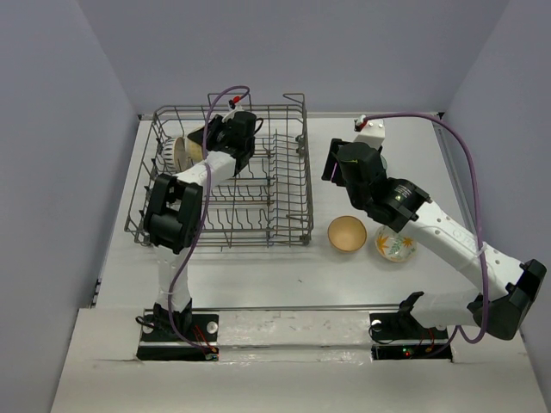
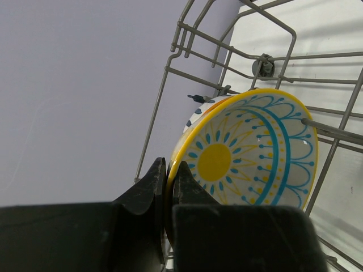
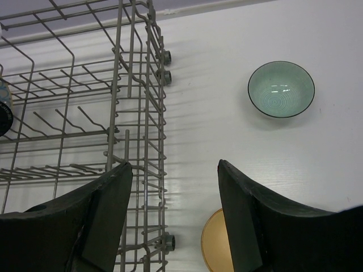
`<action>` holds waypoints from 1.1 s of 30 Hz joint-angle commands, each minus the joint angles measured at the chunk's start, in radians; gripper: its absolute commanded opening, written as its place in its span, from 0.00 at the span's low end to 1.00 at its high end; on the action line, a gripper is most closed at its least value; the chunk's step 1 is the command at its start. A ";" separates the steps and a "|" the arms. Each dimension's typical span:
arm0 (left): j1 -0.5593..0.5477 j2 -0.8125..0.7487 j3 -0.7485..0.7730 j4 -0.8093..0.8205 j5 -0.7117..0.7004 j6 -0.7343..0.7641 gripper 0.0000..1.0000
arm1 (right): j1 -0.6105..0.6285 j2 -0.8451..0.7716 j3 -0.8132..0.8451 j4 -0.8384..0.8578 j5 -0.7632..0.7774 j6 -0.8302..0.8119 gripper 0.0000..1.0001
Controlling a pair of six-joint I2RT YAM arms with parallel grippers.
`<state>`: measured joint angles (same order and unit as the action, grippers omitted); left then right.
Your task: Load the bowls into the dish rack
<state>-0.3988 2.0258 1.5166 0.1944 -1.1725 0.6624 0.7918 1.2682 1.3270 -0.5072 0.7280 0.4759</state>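
Note:
My left gripper (image 2: 170,170) is shut on the yellow rim of a yellow-and-blue floral bowl (image 2: 249,153), held on edge among the tines at the far left of the grey wire dish rack (image 1: 258,206). Another bowl (image 2: 198,110) stands just behind it; from above it looks white and tan (image 1: 176,153). My right gripper (image 3: 173,167) is open and empty, above the table beside the rack's right wall (image 3: 148,113). Below it lie the pale teal bowl (image 3: 281,89) and the plain tan bowl (image 3: 218,243). The tan bowl (image 1: 347,233) and a second floral bowl (image 1: 395,244) sit right of the rack.
The rack's raised wire walls (image 2: 227,45) and upright tines surround my left gripper (image 1: 205,138). My right arm (image 1: 430,224) stretches over the table's right half and hides the teal bowl in the top view. Grey walls enclose the table.

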 commanded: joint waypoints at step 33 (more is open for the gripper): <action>-0.044 -0.019 -0.010 0.045 -0.078 0.019 0.83 | -0.002 -0.044 -0.003 0.045 0.042 0.010 0.68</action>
<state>-0.4313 2.0796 1.5112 0.2054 -1.2121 0.6914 0.7918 1.2533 1.3258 -0.5076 0.7338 0.4755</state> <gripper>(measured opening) 0.827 0.678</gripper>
